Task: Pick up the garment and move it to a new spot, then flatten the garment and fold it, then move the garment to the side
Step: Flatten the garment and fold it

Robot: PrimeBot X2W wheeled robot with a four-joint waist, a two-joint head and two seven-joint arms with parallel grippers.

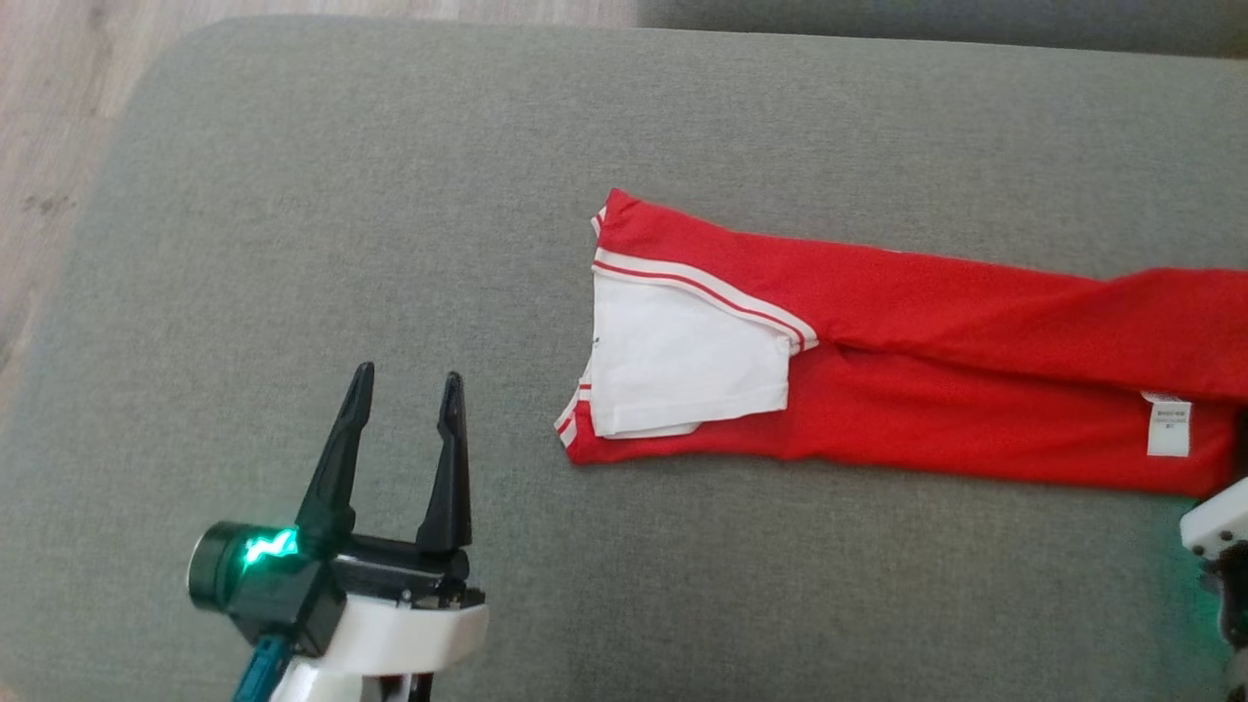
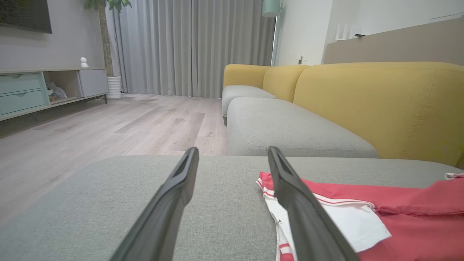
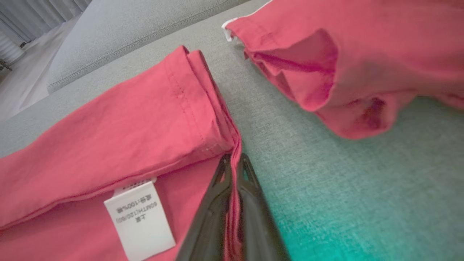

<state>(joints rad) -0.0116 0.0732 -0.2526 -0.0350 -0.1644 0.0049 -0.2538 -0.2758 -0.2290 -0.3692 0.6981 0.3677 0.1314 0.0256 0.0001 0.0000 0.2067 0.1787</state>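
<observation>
The garment (image 1: 907, 361) is a red shirt with a white, red-striped sleeve, folded into a long strip across the grey cushion (image 1: 390, 195). Its white care label (image 1: 1168, 425) lies near the right end. In the right wrist view my right gripper (image 3: 235, 161) is shut on the red hem of the garment (image 3: 145, 123), with cloth pinched between the dark fingers. My left gripper (image 1: 408, 392) stands open over bare cushion, left of the sleeve end and apart from it. In the left wrist view the garment (image 2: 398, 210) lies to the right of my left gripper (image 2: 232, 156).
A yellow sofa with grey seat cushions (image 2: 290, 127) stands beyond the cushion. Wooden floor (image 2: 108, 127) lies past the cushion's left edge, with a low cabinet (image 2: 36, 90) and curtains further off. A separate red garment (image 3: 344, 65) lies to the right of my right fingers.
</observation>
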